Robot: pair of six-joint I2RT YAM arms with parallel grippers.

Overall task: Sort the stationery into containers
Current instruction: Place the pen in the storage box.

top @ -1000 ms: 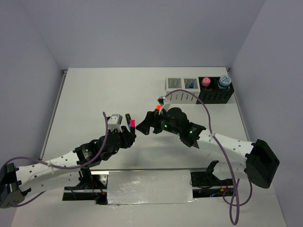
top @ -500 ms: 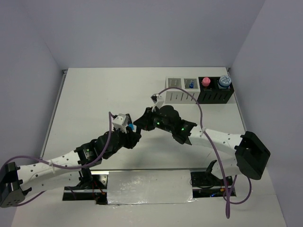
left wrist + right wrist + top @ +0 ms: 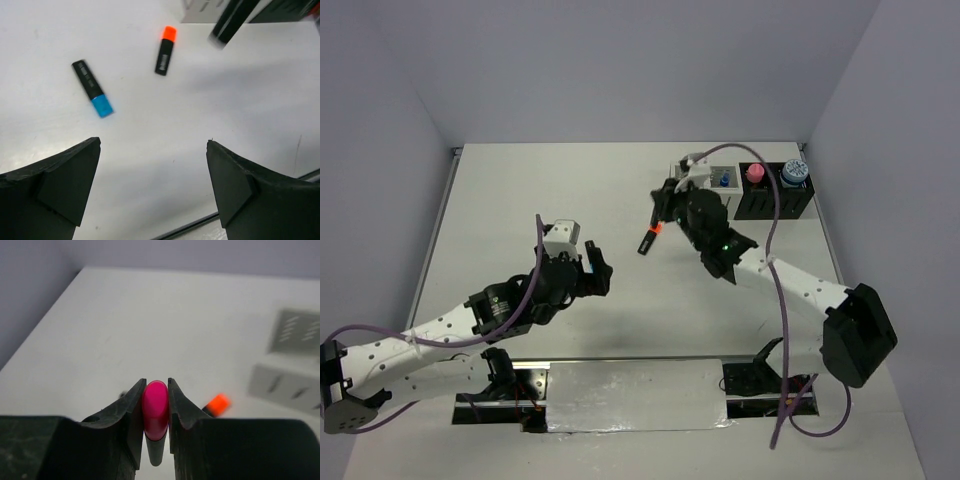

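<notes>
Flat white table (image 3: 520,200) under everything. L arm (image 3: 440,330) reaches fwd from near-left; R arm (image 3: 790,285) stretches toward far right. Four small slotted square boxes (image 3: 775,203) sit in a row at far right, 2 white, 2 black. Pink-capped bottle (image 3: 755,173) and round blue roll (image 3: 794,172) stand one each in the black ones. L gripper (image 3: 152,145) is spread wide w/ nothing in it, above the table. R gripper (image 3: 156,385) is clenched on pink-capped black highlighter (image 3: 155,412), held off the table near the row's white end. Orange-capped highlighter (image 3: 165,50) and blue-capped highlighter (image 3: 92,87) lie flat on the table, apart, just ahead of L gripper.
</notes>
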